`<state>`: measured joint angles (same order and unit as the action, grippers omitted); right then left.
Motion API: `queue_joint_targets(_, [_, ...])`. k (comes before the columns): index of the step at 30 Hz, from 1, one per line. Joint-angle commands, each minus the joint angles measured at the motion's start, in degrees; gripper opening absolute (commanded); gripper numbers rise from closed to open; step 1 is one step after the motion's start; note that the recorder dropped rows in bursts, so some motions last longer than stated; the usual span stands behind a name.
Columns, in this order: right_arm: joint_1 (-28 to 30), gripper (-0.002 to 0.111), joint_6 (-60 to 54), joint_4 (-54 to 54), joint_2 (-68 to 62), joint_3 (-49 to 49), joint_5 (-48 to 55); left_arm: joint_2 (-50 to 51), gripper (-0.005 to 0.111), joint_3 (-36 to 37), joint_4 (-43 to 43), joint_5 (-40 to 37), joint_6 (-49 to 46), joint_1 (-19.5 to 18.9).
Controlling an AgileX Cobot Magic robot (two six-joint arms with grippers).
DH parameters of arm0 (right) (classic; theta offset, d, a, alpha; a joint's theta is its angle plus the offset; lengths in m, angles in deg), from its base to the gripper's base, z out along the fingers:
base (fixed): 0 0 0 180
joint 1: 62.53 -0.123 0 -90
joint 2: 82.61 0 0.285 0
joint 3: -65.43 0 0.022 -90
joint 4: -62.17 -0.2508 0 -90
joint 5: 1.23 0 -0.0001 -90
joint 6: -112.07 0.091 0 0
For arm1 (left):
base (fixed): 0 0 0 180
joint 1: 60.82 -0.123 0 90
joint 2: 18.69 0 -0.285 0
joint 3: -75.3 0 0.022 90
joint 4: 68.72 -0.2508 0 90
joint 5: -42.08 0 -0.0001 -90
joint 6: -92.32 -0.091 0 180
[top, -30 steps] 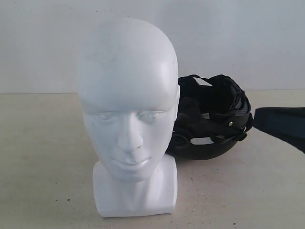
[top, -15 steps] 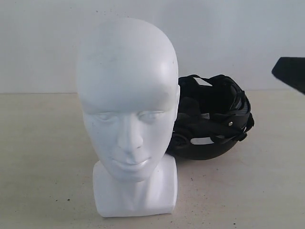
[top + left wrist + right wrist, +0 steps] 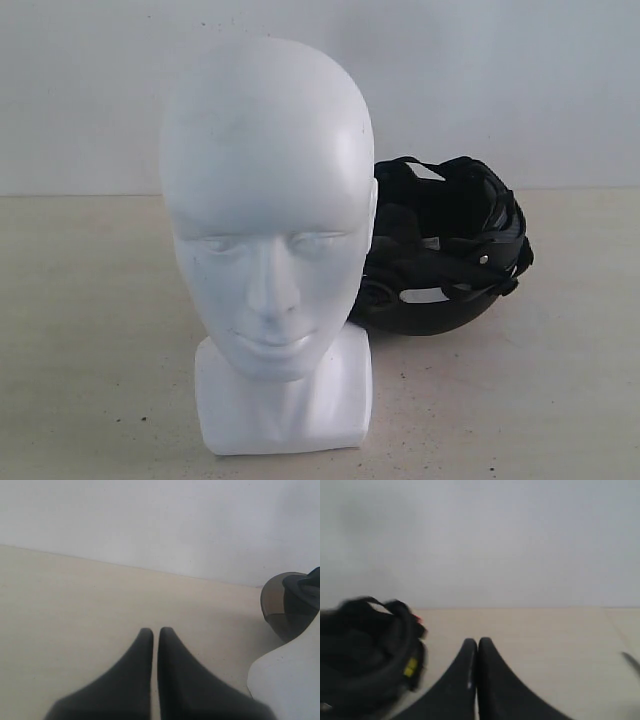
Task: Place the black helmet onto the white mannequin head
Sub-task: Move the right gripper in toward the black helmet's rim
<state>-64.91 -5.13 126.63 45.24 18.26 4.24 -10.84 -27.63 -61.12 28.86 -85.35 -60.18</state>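
Note:
The white mannequin head (image 3: 268, 240) stands upright on the table at the front, facing the exterior camera. Behind it and to the right the black helmet (image 3: 445, 250) lies tipped, its padded inside and straps showing. No gripper shows in the exterior view. In the left wrist view my left gripper (image 3: 155, 630) is shut and empty above the bare table, with the mannequin head (image 3: 290, 680) and the helmet's visor (image 3: 290, 602) off to one side. In the right wrist view my right gripper (image 3: 477, 641) is shut and empty, with the helmet (image 3: 365, 655) blurred beside it.
A pale beige table (image 3: 80, 330) carries both objects. A plain white wall (image 3: 500, 70) runs behind it. Bare tabletop lies to the left of the head and in front of the helmet.
The right arm's dark shape, at the right edge one second ago, rose half a second ago and has now left the exterior view. Head and helmet have not moved.

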Motion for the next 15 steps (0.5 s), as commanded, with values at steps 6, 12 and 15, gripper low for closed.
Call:
queue_joint_targets(6, [-12.4,0.000,-30.6,-49.0,-5.7,6.4,39.7,-0.1,0.004,0.2,0.3,0.3,-0.3,-0.1])
queue_joint_targets(12, [-19.6,0.000,-45.4,-77.1,-7.8,6.6,24.5,-0.1,0.004,0.2,0.3,0.3,-0.3,-0.1])
queue_joint_targets(15, [-21.3,0.001,-44.1,-79.1,-9.9,6.6,18.6,-0.1,0.004,0.2,0.3,0.3,-0.3,-0.1])
